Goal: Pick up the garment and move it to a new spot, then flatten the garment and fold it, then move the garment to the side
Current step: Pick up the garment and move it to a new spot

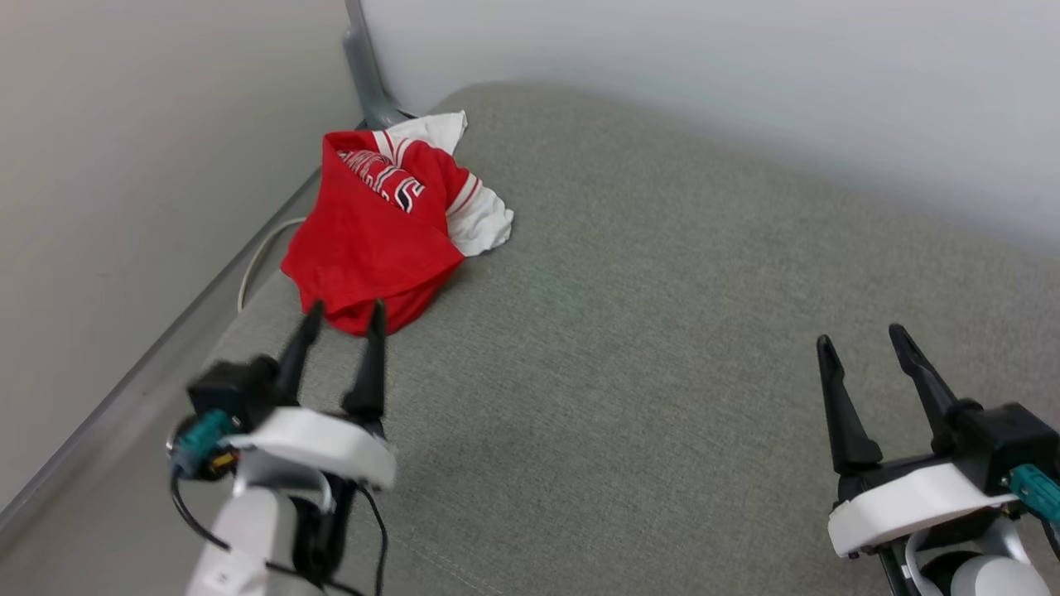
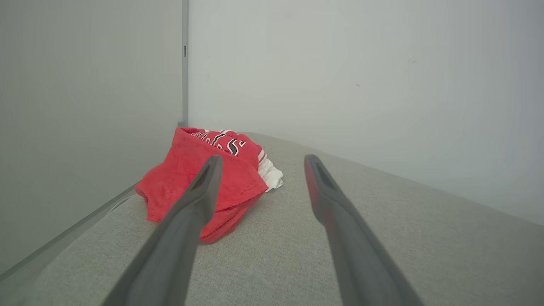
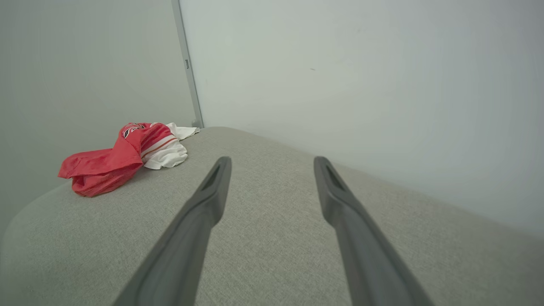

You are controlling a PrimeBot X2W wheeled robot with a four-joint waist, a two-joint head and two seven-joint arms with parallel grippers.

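The garment (image 1: 373, 240) is a crumpled red shirt with white sleeves and striped trim, heaped at the far left corner of the grey cushion (image 1: 629, 348). Black lettering shows on its top folds. My left gripper (image 1: 344, 319) is open just short of the heap's near edge, its fingertips at the red hem, nothing between them. In the left wrist view the garment (image 2: 238, 178) lies ahead and left of the open left gripper (image 2: 261, 163). My right gripper (image 1: 861, 339) is open and empty at the lower right, far from the garment (image 3: 114, 163); its fingers spread in the right wrist view (image 3: 272, 163).
Pale walls (image 1: 745, 91) close the back and the left side, with a grey metal post (image 1: 364, 66) in the corner. A white cable (image 1: 261, 257) runs along the cushion's left edge beside the garment. The broad grey surface stretches right of the heap.
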